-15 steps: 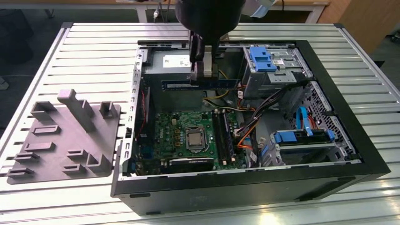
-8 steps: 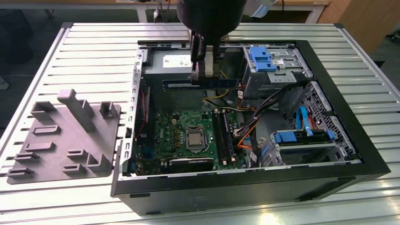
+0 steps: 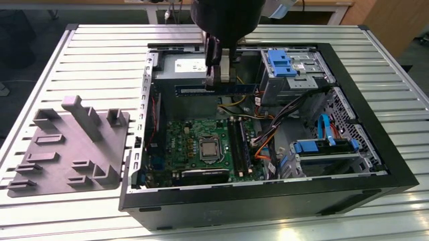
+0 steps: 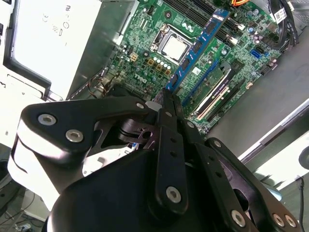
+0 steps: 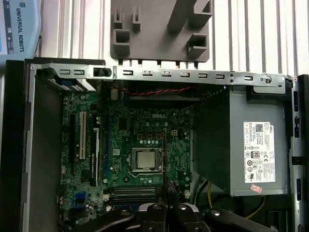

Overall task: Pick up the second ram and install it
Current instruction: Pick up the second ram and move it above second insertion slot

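The end effector (image 3: 220,80) is clamped on the ram (image 3: 191,90), holding it level in the air above the open case (image 3: 268,198), above the motherboard (image 3: 191,138) and clear of its sockets.

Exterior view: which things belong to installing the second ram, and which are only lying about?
Belong to the job:
- second ram, held in the gripper above the open case
- memory sockets on the motherboard

Just lying about:
- gray fixture on the table beside the case
- power supply
- blue drive bracket
- orange cables
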You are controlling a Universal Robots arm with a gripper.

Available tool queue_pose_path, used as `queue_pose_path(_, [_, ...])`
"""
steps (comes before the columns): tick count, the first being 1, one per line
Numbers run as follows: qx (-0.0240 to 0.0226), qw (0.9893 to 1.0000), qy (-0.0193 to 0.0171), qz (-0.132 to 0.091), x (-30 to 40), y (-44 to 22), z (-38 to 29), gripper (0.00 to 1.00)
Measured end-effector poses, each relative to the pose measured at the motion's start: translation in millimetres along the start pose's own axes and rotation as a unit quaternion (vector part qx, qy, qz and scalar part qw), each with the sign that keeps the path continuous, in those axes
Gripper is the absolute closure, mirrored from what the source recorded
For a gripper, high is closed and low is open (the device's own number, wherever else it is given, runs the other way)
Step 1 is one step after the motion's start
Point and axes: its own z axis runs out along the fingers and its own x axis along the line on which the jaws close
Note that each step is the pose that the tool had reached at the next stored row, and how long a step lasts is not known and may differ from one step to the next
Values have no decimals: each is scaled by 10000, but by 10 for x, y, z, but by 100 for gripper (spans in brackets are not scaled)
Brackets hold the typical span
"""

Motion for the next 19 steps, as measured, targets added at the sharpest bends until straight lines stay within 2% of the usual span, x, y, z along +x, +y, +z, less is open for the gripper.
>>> queue_pose_path(14, [-1,10000,-12,-2,1,-10,6,88])
queue_pose_path(19, [-1,10000,-12,-1,6,-30,50,88])
